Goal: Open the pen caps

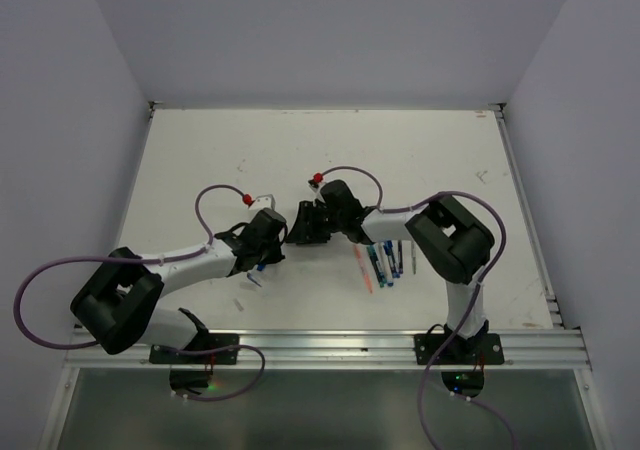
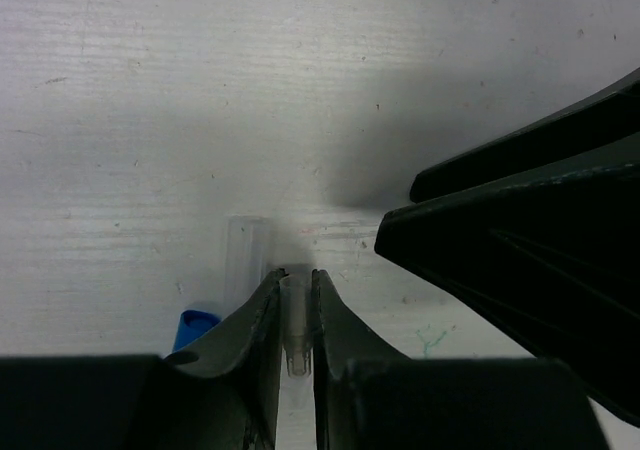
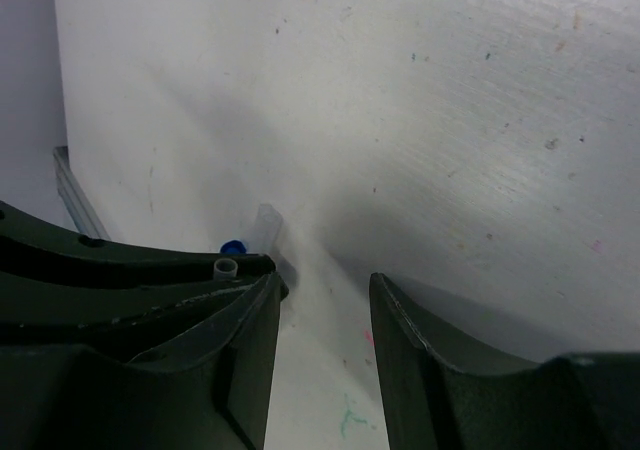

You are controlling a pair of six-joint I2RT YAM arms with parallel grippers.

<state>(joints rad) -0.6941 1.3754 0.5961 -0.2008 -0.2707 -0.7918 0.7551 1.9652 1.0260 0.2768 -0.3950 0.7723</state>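
Note:
My left gripper [image 2: 297, 275] is shut on a thin clear pen barrel [image 2: 294, 322], which stands up between its fingers and fills the narrow gap. A blue pen cap [image 2: 195, 328] lies just left of the left finger, next to a short clear tube [image 2: 246, 250] on the table. My right gripper [image 3: 325, 280] is open with only bare table between its jaws. It sits close beside the left gripper [image 1: 283, 238], whose dark fingers [image 3: 130, 270] fill the left of the right wrist view. The blue cap [image 3: 232, 247] shows just beyond them.
Several blue pens [image 1: 388, 260] and an orange-red pen [image 1: 362, 267] lie side by side right of the grippers, near the right arm's elbow [image 1: 452, 235]. The right gripper's black fingers [image 2: 520, 240] crowd the right of the left wrist view. The white table [image 1: 300, 150] carries ink marks.

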